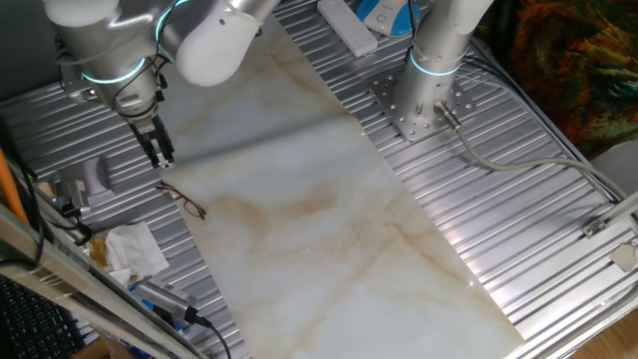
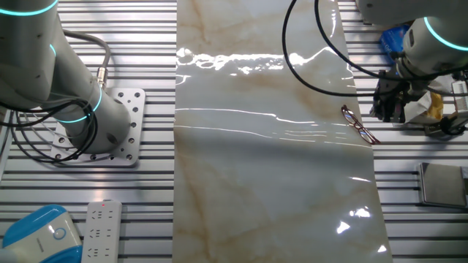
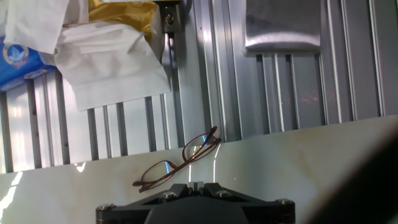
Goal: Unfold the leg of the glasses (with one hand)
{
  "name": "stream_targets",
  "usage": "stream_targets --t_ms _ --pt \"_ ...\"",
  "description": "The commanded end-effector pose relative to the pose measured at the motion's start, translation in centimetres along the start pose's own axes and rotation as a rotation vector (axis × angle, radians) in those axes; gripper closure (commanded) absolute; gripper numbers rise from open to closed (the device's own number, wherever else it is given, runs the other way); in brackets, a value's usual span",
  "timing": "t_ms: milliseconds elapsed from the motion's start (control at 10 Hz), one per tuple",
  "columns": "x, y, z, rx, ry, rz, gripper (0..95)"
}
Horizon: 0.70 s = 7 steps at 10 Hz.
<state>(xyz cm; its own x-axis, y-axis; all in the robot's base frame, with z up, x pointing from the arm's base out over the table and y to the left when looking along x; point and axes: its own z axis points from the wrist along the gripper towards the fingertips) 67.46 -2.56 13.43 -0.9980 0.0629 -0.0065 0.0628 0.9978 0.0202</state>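
The glasses (image 1: 185, 200), thin reddish-brown wire with two clear lenses, lie flat on the marble sheet (image 1: 319, 219) close to its edge by the slatted metal table. They also show in the other fixed view (image 2: 359, 124) and in the hand view (image 3: 180, 162). Their arms look folded against the frame. My gripper (image 1: 159, 152) hangs above the table a short way behind the glasses, apart from them. Its two fingertips (image 3: 197, 185) stand together, shut and empty, just short of the glasses.
White tissue (image 3: 115, 59), a yellow packet (image 3: 121, 12) and a blue packet (image 3: 18, 53) lie on the slats beyond the glasses. A metal block (image 3: 283, 25) sits nearby. A second arm's base (image 1: 424, 100), cables, a white power strip (image 2: 102, 230) and a blue-white device (image 2: 40, 234) stand on the far side.
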Motion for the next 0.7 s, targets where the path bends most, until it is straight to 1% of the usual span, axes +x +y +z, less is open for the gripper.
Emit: stream_targets --t_ms 100,300,700 --pt "0.00 0.05 0.01 -0.005 0.001 0.008 95.0" --pt "0.00 0.05 0.01 0.002 0.001 0.029 95.0" --pt "0.00 0.05 0.01 -0.004 -0.001 0.015 95.0"
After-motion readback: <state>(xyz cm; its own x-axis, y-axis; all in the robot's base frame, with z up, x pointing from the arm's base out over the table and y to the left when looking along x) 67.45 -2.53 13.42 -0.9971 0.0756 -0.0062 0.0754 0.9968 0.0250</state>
